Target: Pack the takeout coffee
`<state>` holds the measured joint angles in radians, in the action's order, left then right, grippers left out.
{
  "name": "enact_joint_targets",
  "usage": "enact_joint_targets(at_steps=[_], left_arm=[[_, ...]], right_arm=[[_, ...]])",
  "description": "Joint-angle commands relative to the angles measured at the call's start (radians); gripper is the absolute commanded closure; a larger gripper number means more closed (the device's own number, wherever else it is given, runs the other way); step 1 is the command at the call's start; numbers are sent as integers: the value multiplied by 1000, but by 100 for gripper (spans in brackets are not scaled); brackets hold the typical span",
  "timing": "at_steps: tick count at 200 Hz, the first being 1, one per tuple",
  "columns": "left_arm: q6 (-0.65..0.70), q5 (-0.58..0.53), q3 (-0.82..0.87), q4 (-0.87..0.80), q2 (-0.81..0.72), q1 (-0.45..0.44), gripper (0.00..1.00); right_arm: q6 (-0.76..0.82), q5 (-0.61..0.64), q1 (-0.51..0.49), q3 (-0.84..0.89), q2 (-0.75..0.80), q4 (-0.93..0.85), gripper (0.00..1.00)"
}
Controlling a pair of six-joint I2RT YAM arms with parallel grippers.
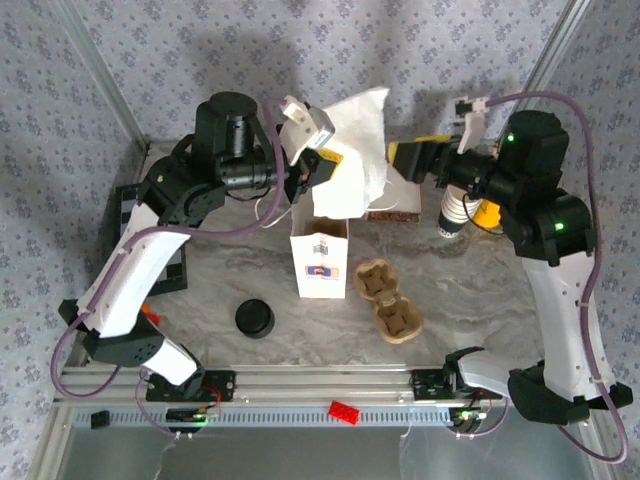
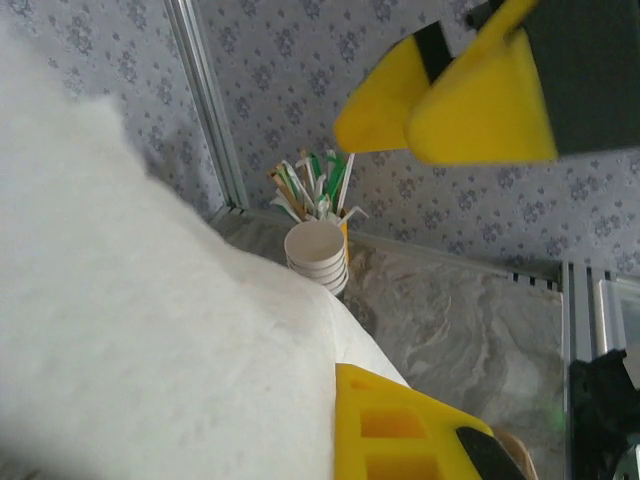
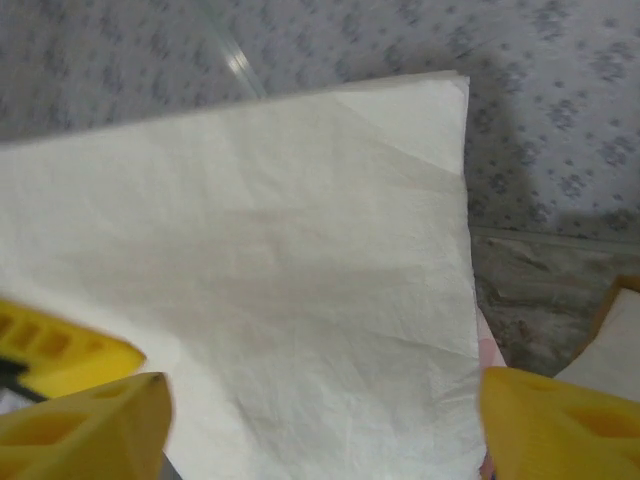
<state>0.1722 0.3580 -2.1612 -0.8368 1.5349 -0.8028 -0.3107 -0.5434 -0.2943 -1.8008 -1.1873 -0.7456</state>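
Bare table (image 1: pixel 200 290) lay open, far from both grippers. The left gripper (image 1: pixel 318 165) pinched the paper (image 1: pixel 355 140) tight at one edge. The right gripper (image 1: pixel 400 158) gaped wide by the other edge, holding nothing. A dark round top (image 1: pixel 254 318), maybe the coffee, sat far off.

Middle blocked, front corners open.
A white paper sheet (image 1: pixel 355 135) in the left gripper (image 1: pixel 325 165) hangs over the upright white bag (image 1: pixel 320 265) mid-tabletop, with the cardboard cup carrier (image 1: pixel 388 298) just beside it. A black lid (image 1: pixel 254 318) sits toward the front-left corner; the front-right corner lies bare.
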Motion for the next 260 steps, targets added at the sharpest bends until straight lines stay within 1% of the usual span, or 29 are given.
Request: enact_joint_targets(at_steps=[1,11,20,27,34,43,54,67,80,91,107,113,127,153,166,182,196,209,227,240,260], left_arm=[[47,6,-14,-56,-22,22,100],[62,33,-13,-54,-27,32,100],[78,45,-1,-44,-32,36,100],[89,46,0,-41,-32,36,100],[96,48,-4,-40,-26,38,100],[101,58,-6,-33,-22,42,100],[97,59,-6,-18,-18,48,100],[90,58,-11,-3,-9,51,100],[86,59,-14,8,-4,51,100],[74,60,-6,30,-7,51,100],[55,64,-2,52,-8,50,100],[45,64,3,66,-9,51,100],[20,46,28,107,-16,50,100],[-54,16,61,165,-22,48,100],[-102,-1,81,211,-26,48,100],[-157,-22,111,255,-30,47,100],[-183,-33,125,275,-34,45,100],[-187,-41,135,281,-41,44,100],[-192,-48,159,285,-58,44,100],[-202,-58,189,308,-77,43,100],[-225,-77,249,342,-104,39,100]], right_arm=[[180,-104,-19,57,8,65,10],[196,-120,-26,93,15,86,6],[173,-125,-34,119,14,117,2],[158,-152,-48,125,6,125,0],[163,-163,-74,123,-2,115,0],[177,-135,-120,127,2,105,0],[143,-128,-155,161,19,139,1],[63,-132,-153,181,21,183,0],[-14,-138,-148,184,16,180,0],[-82,-110,-153,190,8,178,0],[-96,-68,-149,173,-10,105,0],[-127,-68,-148,187,-10,129,0],[-184,-121,-163,214,-12,195,0],[-206,-111,-203,219,-19,216,0],[-222,-111,-203,222,-29,223,7],[-248,-116,-205,234,-40,252,19],[-250,-113,-203,223,-49,240,30],[-249,-102,-198,226,-42,227,37],[-256,-75,-177,229,-27,218,58],[-261,-61,-171,227,-21,237,72],[-266,-83,-178,207,-29,234,86]])
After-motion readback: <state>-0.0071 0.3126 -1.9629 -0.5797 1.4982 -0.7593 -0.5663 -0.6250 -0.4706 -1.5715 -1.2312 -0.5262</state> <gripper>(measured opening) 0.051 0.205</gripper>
